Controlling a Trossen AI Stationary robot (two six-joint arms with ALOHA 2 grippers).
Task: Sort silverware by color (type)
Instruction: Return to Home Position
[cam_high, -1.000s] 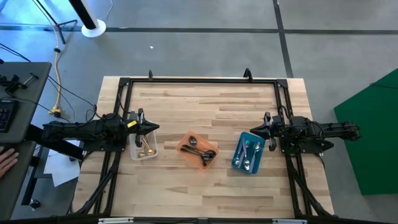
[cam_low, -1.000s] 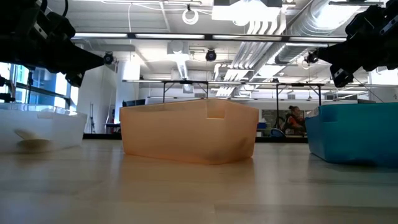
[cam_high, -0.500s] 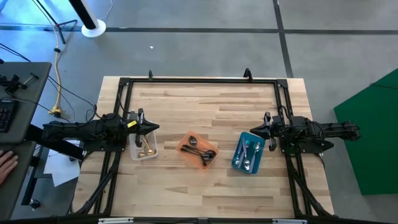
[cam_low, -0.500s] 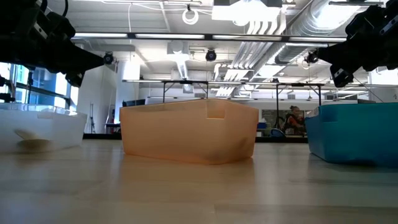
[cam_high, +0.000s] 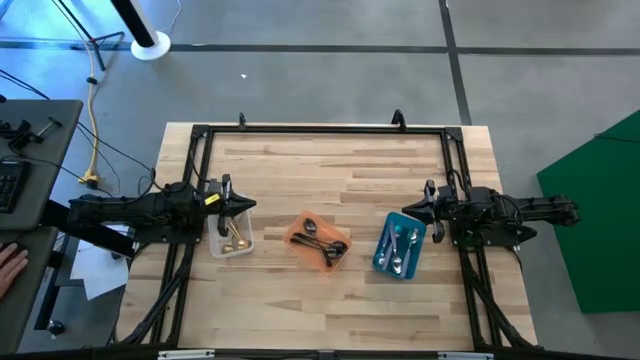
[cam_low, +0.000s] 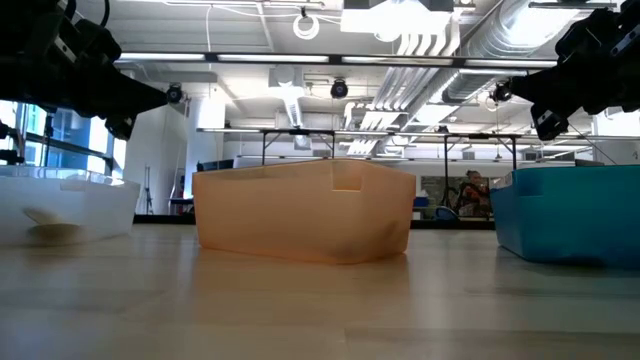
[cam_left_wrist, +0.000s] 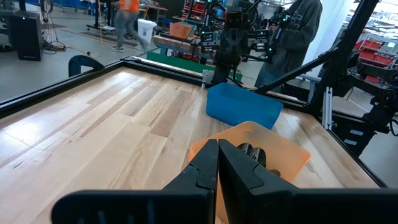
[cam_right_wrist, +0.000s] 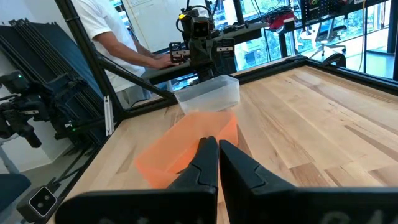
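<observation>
Gold spoons (cam_high: 235, 236) lie in the clear tray (cam_high: 214, 248), dark spoons (cam_high: 322, 244) in the orange tray (cam_high: 293, 236), and silver spoons (cam_high: 401, 247) in the blue tray (cam_high: 380, 263) on the desk (cam_high: 330, 165). The left gripper (cam_high: 251, 207) is near the clear tray and the right gripper (cam_high: 404, 212) near the blue one. The fingers (cam_left_wrist: 204, 167) of both are pressed together.

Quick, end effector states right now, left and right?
Left end effector: closed, empty, raised by the clear rectangular plastic tray.
Right end effector: closed, empty, raised by the blue rectangular plastic tray.
</observation>
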